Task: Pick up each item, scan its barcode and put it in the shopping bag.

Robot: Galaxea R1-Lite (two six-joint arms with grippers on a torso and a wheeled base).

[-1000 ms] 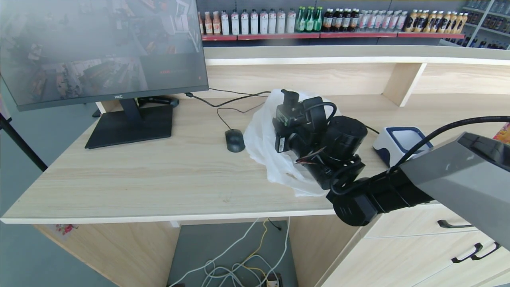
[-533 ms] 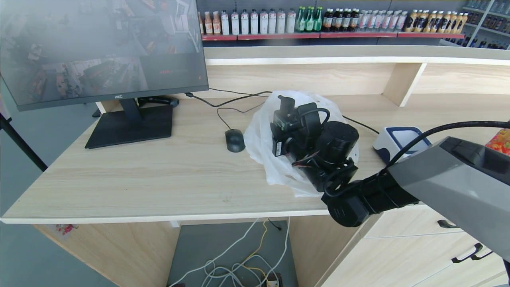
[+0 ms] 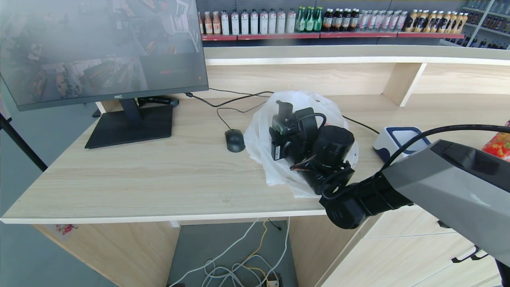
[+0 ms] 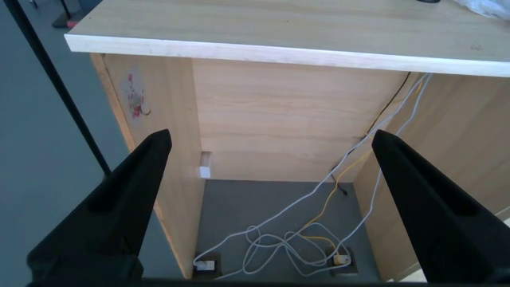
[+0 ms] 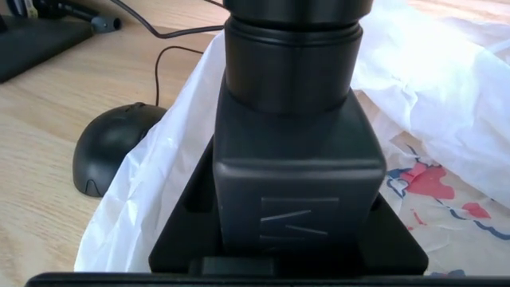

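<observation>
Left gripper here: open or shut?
Open. The left gripper has its two fingers wide apart, nothing between them; through the gap show cables under the counter.

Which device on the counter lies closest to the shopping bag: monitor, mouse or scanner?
The black mouse, lying right beside the shopping bag at its left edge. The scanner stands clearly apart on the bag's right, and the monitor is farther left still.

Monitor (image 3: 99,48), mouse (image 3: 234,140) near its stand — shelved bottles (image 3: 318,20) behind
</observation>
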